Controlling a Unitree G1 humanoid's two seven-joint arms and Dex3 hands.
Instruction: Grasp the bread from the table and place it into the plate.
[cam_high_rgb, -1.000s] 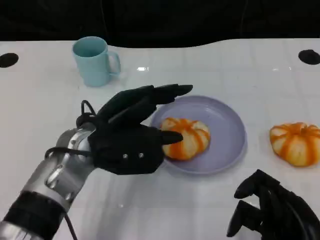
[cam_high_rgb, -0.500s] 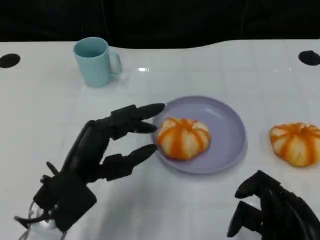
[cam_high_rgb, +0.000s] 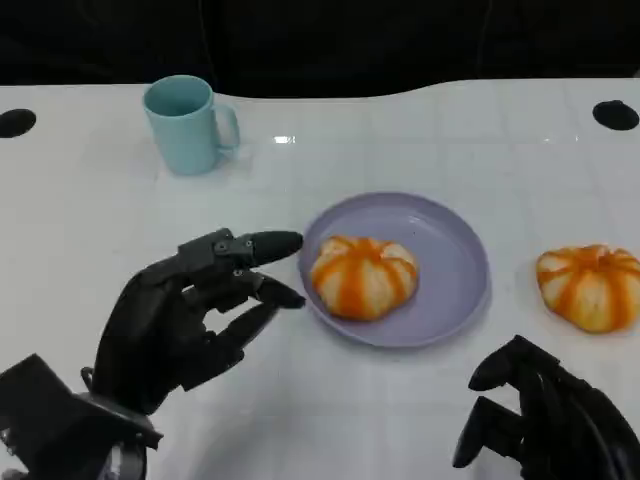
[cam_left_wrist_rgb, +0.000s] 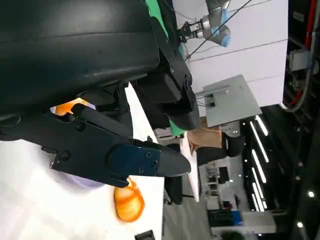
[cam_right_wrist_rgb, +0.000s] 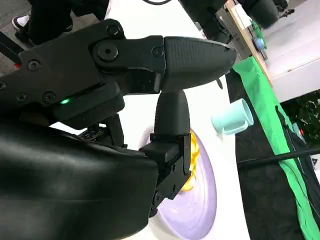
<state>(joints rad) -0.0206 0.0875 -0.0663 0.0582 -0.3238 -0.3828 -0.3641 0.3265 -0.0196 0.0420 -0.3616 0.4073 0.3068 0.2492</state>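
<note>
An orange-striped bread (cam_high_rgb: 362, 277) lies in the left half of the lavender plate (cam_high_rgb: 450, 260) at the table's middle; the right wrist view shows this bread (cam_right_wrist_rgb: 193, 161) on the plate (cam_right_wrist_rgb: 200, 210) too. A second, similar bread (cam_high_rgb: 590, 287) sits on the table to the plate's right. My left hand (cam_high_rgb: 190, 320) hovers just left of the plate, fingers half closed, holding nothing, its fingertips a short way from the plate's rim. At the lower right my right hand (cam_high_rgb: 545, 420) is empty, below the second bread and apart from it.
A light blue cup (cam_high_rgb: 190, 122) stands at the back left, well away from both hands. Two dark round holes (cam_high_rgb: 16, 121) mark the table's far corners. White tabletop stretches between my hands and in front of the plate.
My left hand has drawn back from the bread on the plate toward the lower left, fingers half closed and empty. The bread stays on the plate. My right hand has not moved.
</note>
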